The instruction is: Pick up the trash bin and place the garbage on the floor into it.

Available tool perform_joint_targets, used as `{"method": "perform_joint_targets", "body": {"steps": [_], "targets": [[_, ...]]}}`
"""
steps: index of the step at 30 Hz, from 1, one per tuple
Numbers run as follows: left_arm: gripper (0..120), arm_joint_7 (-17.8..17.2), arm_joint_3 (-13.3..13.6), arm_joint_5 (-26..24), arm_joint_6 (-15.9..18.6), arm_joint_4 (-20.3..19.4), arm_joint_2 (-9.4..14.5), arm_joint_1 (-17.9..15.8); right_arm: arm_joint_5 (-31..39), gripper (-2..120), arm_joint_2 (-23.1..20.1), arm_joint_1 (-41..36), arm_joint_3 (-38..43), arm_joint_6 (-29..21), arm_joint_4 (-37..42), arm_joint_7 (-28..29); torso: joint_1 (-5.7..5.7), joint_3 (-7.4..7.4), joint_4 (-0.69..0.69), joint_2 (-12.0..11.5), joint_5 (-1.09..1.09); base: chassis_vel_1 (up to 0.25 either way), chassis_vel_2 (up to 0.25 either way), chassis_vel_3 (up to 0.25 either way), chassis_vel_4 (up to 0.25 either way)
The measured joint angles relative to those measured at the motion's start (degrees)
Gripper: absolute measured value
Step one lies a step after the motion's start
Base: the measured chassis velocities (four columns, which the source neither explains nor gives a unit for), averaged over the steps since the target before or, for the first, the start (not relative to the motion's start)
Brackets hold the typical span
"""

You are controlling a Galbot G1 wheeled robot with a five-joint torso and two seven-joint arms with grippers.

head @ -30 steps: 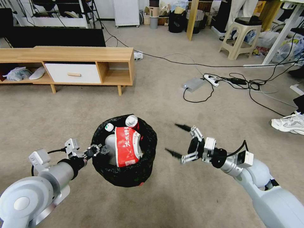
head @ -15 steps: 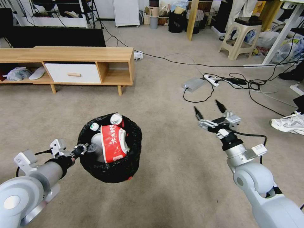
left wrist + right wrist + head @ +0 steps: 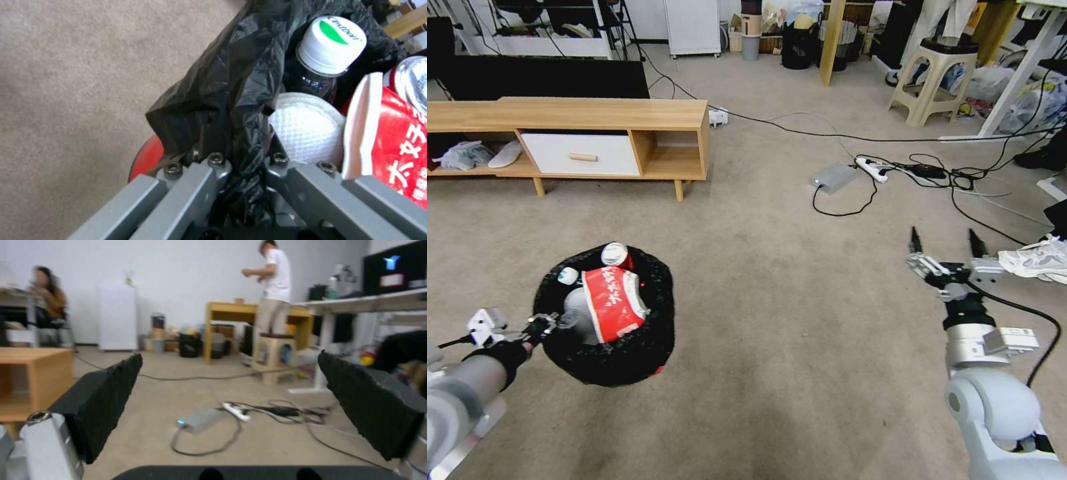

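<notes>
- The small round trash bin with the crinkled black plastic bag (image 3: 604, 320) sits in the lower left of the head view. It is full of litter.
- The left gripper (image 3: 542, 325) comes in from the lower left edge. Its fingers are pinched together on the bin's rim and the black bag, one finger inside the rim and one outside. This grip looks like a way to carry the bin by its edge.
- In the left wrist view, the black bag (image 3: 231, 100) is squeezed between the grey fingers (image 3: 195, 186), and a bit of the red bin wall (image 3: 146, 156) peeks out below.
- Inside the bin are a flattened red carton with white letters (image 3: 614, 303), a crushed red can with a silver top (image 3: 614, 254), and a small bottle with a white and green cap (image 3: 568, 275). A rounded white container lies beside the bottle.
- The right gripper (image 3: 946, 243) is at the right side of the head view, well apart from the bin. Its two black fingers are wide apart and hold nothing. It is moving outward to the right.
- The beige-grey carpet floor (image 3: 787, 320) near the bin shows no loose litter, so the pick-up job looks almost done.
- A white sneaker (image 3: 1037, 257) lies near the right gripper at the right edge. It is not trash.
</notes>
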Motion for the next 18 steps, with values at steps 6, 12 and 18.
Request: {"method": "perform_joint_targets", "body": {"steps": [6, 12, 18], "targets": [[2, -0.01, -1.57, -0.43, 0.0, -1.12, -0.39, 0.92, -0.27, 100, 0.79, -4.47, 4.27, -1.21, 2.6, 1.57, 0.0, 0.0, -0.01, 0.0, 0.0, 0.0, 0.0, 0.0, 0.0], [2, -0.01, -0.94, -0.23, 0.0, -1.82, -1.08, 1.44, -0.13, 100, 1.47, -6.48, 5.79, -0.65, 3.15, 1.69, 0.0, 0.01, 0.0, 0.0, 0.0, 0.0, 0.0, 0.0, 0.0], [2, -0.09, 1.0, 0.77, 0.0, -3.57, -2.17, 1.5, 0.14, 100, 2.49, -8.53, 5.11, -0.27, 4.19, 3.2, 0.0, 0.01, -0.01, 0.0, 0.0, 0.0, 0.0, 0.0, 0.0]]}}
